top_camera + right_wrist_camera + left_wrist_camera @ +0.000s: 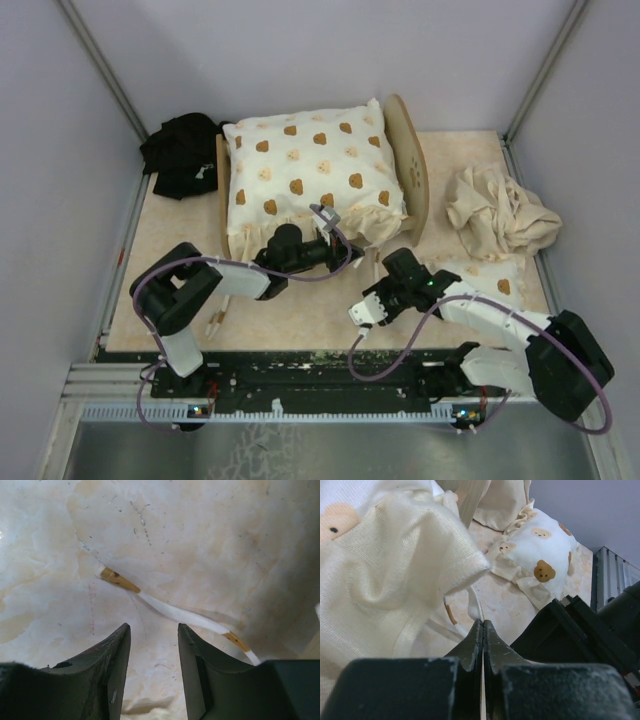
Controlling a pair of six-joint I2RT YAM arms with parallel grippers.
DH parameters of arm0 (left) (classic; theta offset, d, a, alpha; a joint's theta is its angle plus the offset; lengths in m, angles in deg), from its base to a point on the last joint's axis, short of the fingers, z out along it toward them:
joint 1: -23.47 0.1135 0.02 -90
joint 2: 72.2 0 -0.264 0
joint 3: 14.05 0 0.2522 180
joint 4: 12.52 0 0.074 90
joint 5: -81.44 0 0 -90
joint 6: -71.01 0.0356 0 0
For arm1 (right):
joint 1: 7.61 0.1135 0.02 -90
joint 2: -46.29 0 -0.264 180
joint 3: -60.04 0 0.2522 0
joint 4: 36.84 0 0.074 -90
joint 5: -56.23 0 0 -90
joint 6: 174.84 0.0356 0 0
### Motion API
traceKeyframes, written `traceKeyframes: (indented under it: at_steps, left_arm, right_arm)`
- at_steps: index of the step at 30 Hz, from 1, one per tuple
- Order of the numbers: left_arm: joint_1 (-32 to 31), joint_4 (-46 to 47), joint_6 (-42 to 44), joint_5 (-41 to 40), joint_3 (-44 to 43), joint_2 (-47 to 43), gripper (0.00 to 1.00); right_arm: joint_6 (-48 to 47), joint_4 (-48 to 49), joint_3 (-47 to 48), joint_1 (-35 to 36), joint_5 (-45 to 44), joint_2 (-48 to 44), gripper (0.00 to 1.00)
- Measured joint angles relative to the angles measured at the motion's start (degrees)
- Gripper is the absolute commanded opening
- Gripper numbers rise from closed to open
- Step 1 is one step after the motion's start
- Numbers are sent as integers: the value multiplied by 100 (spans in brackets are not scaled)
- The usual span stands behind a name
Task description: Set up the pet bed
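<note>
On the table (180, 220) I am counting one rounded light-wood bed frame (412, 160), two cream frilled cushions with brown prints, the large cushion (305, 180) and the small cushion (497, 275), one crumpled beige cloth (500, 210) and one black cloth bundle (185, 150).

Black cloth (182, 152) back left; crumpled beige cloth (498, 212) right

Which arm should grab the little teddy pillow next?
Probably the right. The little pillow lies beside its arm, and the right gripper is open. The left gripper is farther off, shut on a tie of the big cushion.
</note>
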Motion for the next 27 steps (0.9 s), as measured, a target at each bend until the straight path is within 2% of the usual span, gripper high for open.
traceKeyframes:
  at_steps: [9,10,11,13,14,20,27]
  left_arm:
    - [9,131,-109,46,0,2,0]
    - [7,138,-107,46,0,2,0]
    - [9,138,-109,46,0,2,0]
    - [15,140,-107,46,0,9,0]
    - [20,140,-109,46,0,11,0]
    - [44,153,-109,44,0,37,0]
    - [44,179,-116,42,0,66,0]
  right_arm:
    - [-778,28,214,284,-328,833,41]
    - [-839,33,238,315,-350,892,38]
    - [-872,39,251,328,-350,931,29]
    - [-938,37,321,352,-365,1071,4]
    - [-997,59,341,354,-369,1115,0]
    - [-599,278,350,352,-319,1128,0]
    - [1622,597,361,-61,-374,286,0]
